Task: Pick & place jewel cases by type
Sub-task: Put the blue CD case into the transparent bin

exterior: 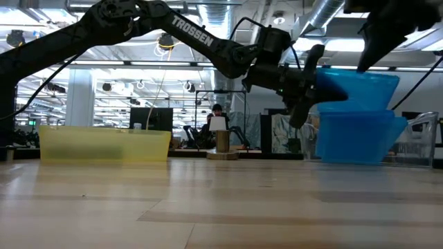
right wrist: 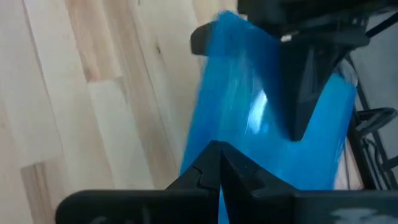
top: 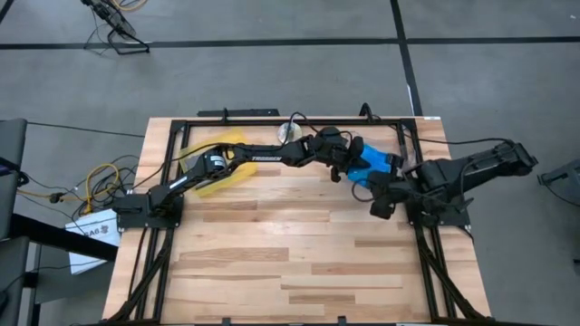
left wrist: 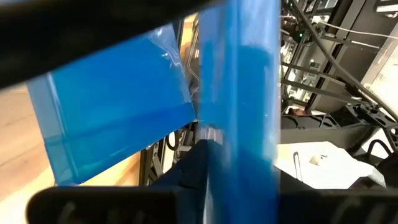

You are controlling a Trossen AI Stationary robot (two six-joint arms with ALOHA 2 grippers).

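1. Progress looks late in a placement: the left end effector [top: 349,163] reaches across to a blue bin [exterior: 360,135] at the far right of the surface [top: 299,263].
2. The bin's blue wall sits edge-on between its fingers; whether the grip is already loosening, I cannot tell.
3. Right end effector [top: 381,206] waits just beside the left one, closed and empty, near the bin.
4. Yellow tray [exterior: 104,145] lies well apart, back along the left arm; its contents are unclear.
5. Remaining: releasing the bin, then any cases not visible here.
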